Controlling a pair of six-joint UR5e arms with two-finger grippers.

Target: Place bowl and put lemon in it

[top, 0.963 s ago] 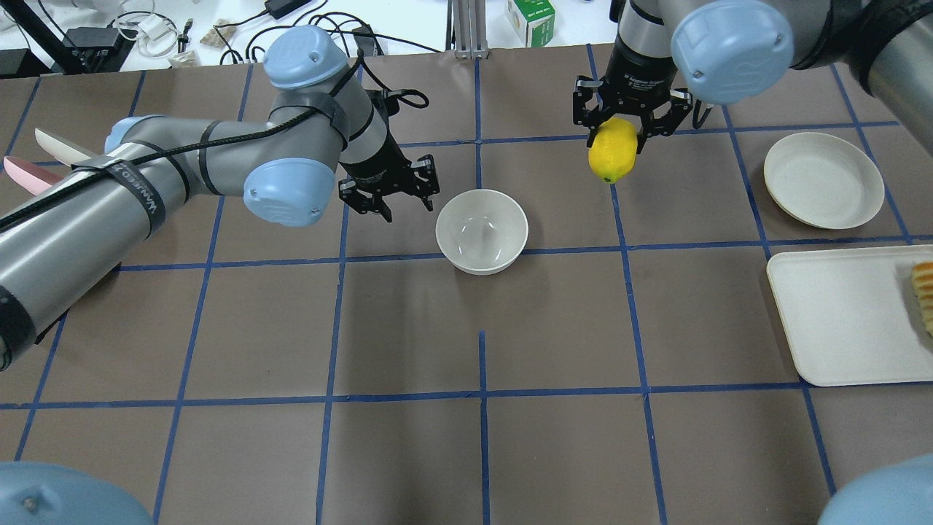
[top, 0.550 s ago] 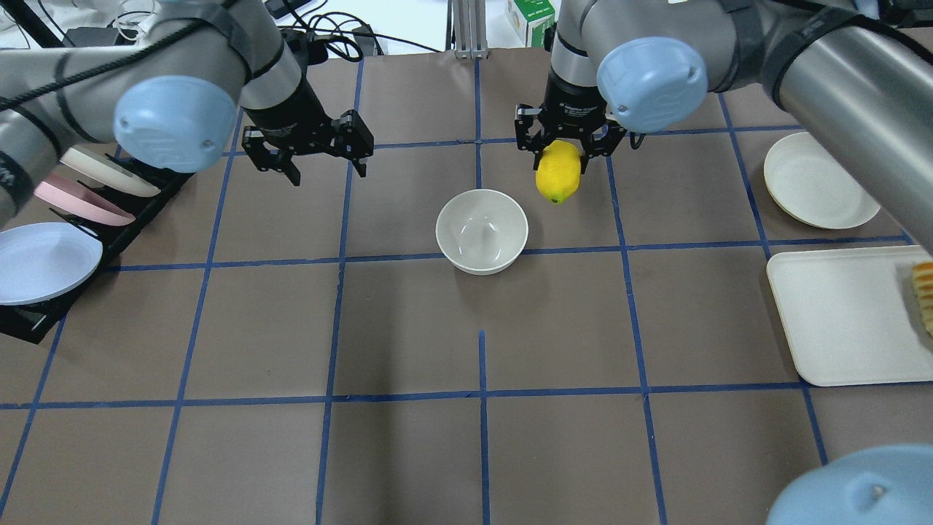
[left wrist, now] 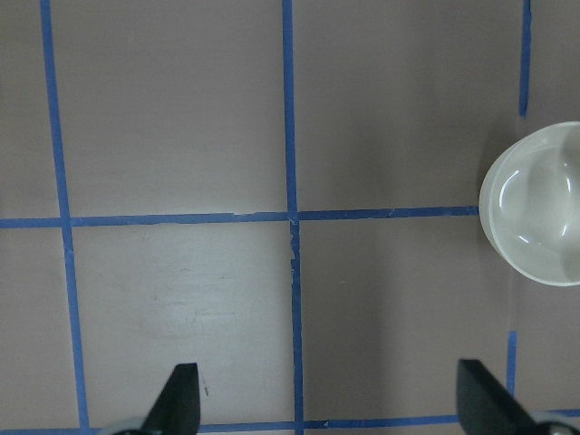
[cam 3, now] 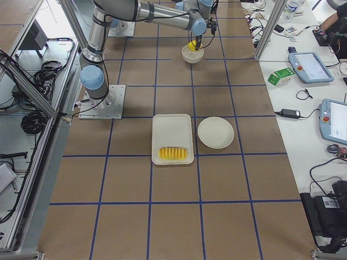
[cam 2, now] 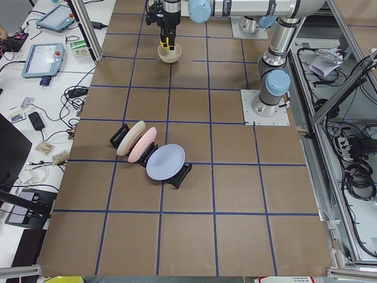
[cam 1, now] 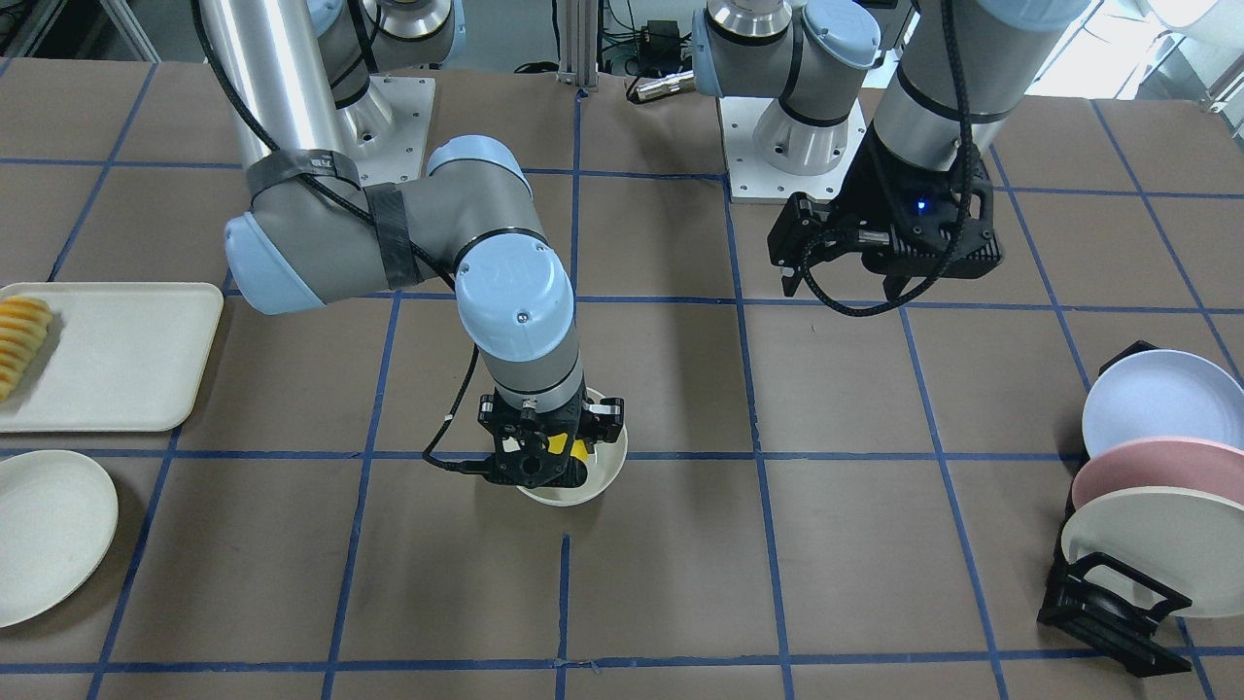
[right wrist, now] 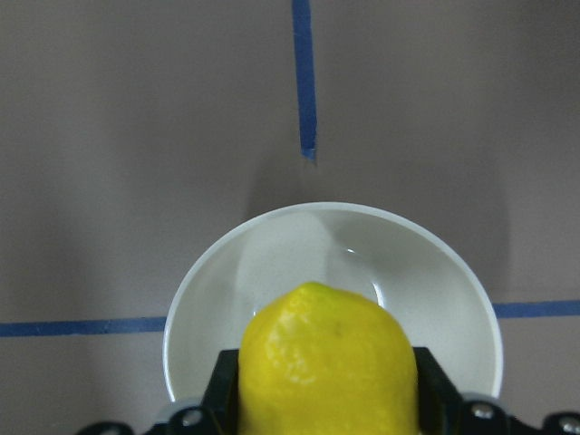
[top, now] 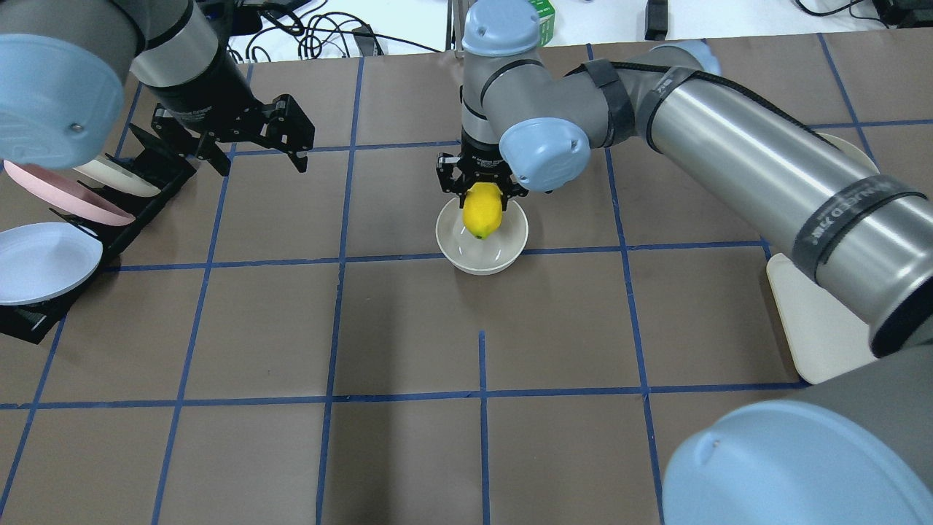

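Observation:
The cream-white bowl stands upright near the table's middle; it also shows in the front view and at the right edge of the left wrist view. My right gripper is shut on the yellow lemon and holds it tip-down just over the bowl's far half. In the right wrist view the lemon hangs above the bowl. My left gripper is open and empty, well to the bowl's left, above bare table.
A black rack with a pink, a cream and a pale blue plate stands at the left edge. A cream tray with striped yellow-orange food and a flat cream plate lie on the robot's right side.
My right gripper has carried the lemon leftward from beside the bowl to over it and lower. My left gripper has drawn away to the far left.

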